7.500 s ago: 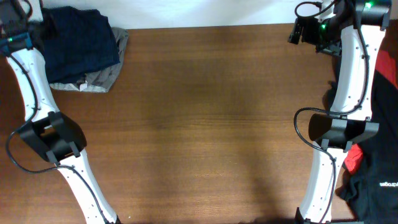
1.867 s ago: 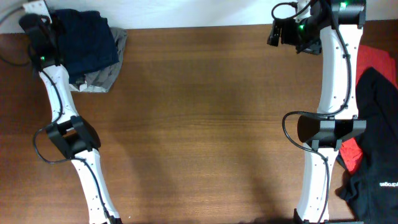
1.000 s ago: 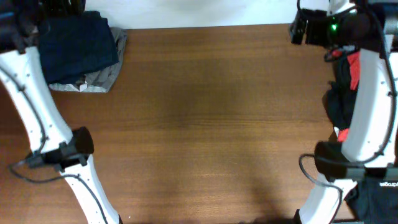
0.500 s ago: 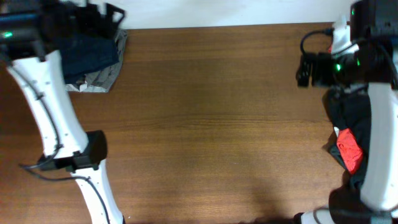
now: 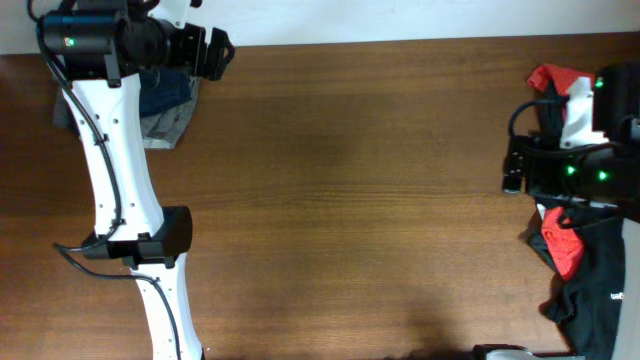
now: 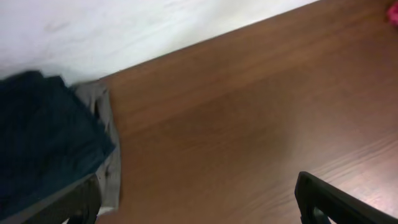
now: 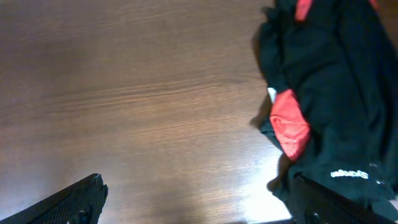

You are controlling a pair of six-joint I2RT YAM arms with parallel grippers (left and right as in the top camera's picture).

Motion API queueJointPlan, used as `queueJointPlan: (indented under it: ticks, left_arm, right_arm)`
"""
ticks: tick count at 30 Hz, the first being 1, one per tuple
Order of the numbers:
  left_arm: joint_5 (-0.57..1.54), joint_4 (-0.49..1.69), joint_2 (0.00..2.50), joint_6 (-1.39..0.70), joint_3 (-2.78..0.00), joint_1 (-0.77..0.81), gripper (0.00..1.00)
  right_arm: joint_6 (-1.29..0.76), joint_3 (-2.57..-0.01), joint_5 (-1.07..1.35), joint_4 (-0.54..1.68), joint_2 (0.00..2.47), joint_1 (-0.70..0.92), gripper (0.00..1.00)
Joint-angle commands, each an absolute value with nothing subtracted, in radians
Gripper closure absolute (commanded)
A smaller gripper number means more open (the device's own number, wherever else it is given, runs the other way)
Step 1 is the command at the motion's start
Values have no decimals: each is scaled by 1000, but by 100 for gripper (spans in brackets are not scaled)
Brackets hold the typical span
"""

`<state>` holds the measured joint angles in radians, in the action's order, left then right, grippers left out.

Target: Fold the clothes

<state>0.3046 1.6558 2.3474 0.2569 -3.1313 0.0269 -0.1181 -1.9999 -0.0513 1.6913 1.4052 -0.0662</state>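
The clothes lie in two heaps. A folded dark navy piece [image 5: 165,92] rests on a grey one [image 5: 168,126] at the table's far left corner; in the left wrist view the navy piece [image 6: 37,143] and grey one [image 6: 107,134] lie left of the fingers. My left gripper [image 5: 215,53] hovers just right of that heap, open and empty [image 6: 199,211]. A red-and-black heap [image 5: 562,245] lies at the right edge, partly under my right arm. My right gripper [image 5: 513,175] is open and empty [image 7: 199,208], with the black and red cloth [image 7: 336,93] to its right.
The brown wooden table [image 5: 350,200] stretches between the two heaps. A white wall [image 6: 124,31] runs behind its far edge. A red scrap [image 5: 552,78] of cloth shows above the right arm. The left arm's white links cross the table's left side.
The left gripper has swung right, off the navy heap to its right side. The right arm has moved toward the front along the right edge, covering more of the red-and-black heap.
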Motion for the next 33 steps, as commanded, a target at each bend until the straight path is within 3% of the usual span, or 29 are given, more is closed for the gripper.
queueJointPlan:
  ticks: [1, 11, 33]
  left_arm:
    - [253, 1647, 2337, 225, -3139, 33, 1]
    - [178, 1526, 2340, 240, -3135, 65, 1]
    - [178, 1523, 2341, 240, -3135, 65, 1]
  right_arm:
    - [-112, -1990, -123, 1685, 1407, -99, 1]
    - [-112, -1990, -129, 1669, 1431, -126, 1]
    - [-112, -1990, -128, 1669, 1433, -126, 1]
